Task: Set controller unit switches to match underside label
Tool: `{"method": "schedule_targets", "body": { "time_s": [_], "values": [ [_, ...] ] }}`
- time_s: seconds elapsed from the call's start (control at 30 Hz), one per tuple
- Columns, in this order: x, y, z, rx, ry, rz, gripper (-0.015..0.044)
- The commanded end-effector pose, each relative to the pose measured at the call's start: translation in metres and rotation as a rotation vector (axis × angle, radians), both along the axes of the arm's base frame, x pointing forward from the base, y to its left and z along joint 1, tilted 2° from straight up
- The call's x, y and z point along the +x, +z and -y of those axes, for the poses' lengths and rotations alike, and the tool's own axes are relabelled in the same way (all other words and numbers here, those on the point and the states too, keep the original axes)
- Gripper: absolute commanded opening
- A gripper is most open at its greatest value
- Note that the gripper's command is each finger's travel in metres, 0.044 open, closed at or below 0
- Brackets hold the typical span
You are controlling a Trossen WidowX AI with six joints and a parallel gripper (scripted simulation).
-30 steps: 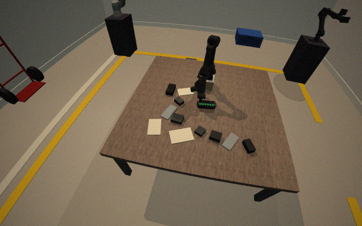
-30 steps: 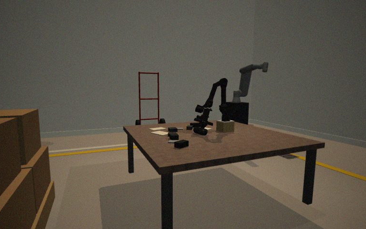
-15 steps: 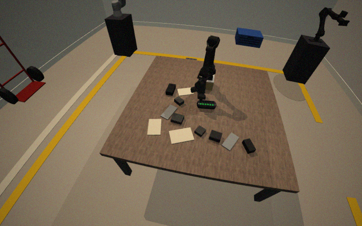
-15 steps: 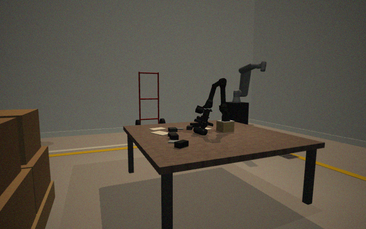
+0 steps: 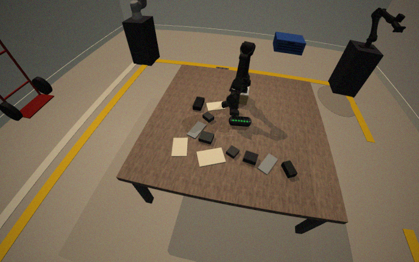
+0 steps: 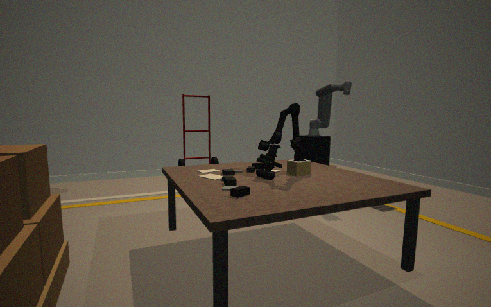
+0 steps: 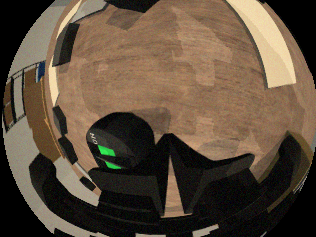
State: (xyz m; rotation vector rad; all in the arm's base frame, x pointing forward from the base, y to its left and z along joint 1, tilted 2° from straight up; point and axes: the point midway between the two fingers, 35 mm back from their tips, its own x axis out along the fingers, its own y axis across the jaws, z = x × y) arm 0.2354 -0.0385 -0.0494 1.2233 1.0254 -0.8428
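Observation:
The dark controller unit (image 5: pixel 240 121) (image 6: pixel 266 175) (image 7: pixel 121 130) lies on the bench with its switches facing up; its underside label is hidden. A row of green switch ends shows in the top view, too small to read each setting. In the wrist view two green patches and the "ON" mark show; my finger hides the rest. My gripper (image 5: pixel 234 113) (image 7: pixel 167 137) is shut and empty, pointing down close beside one end of the unit. I cannot tell whether the fingertips touch the unit.
Several dark blocks, such as one (image 5: pixel 206 137) and another (image 5: pixel 250 157), lie on the wooden bench (image 5: pixel 159 162). Grey plates (image 5: pixel 196 129) (image 5: pixel 267 164) and cream sheets (image 5: pixel 179 146) (image 5: pixel 211 157) lie among them. A tan box (image 6: pixel 298 167) stands by the arm's base.

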Motion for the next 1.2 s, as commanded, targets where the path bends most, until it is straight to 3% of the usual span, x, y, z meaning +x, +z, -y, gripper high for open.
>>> {"method": "schedule_targets", "body": {
  "time_s": [0.0,1.17],
  "values": [
    [0.003,0.000,0.000,0.001,-0.006,0.001,0.0000],
    [0.040,0.003,-0.005,0.002,-0.006,0.004,0.0000]
  ]
}}
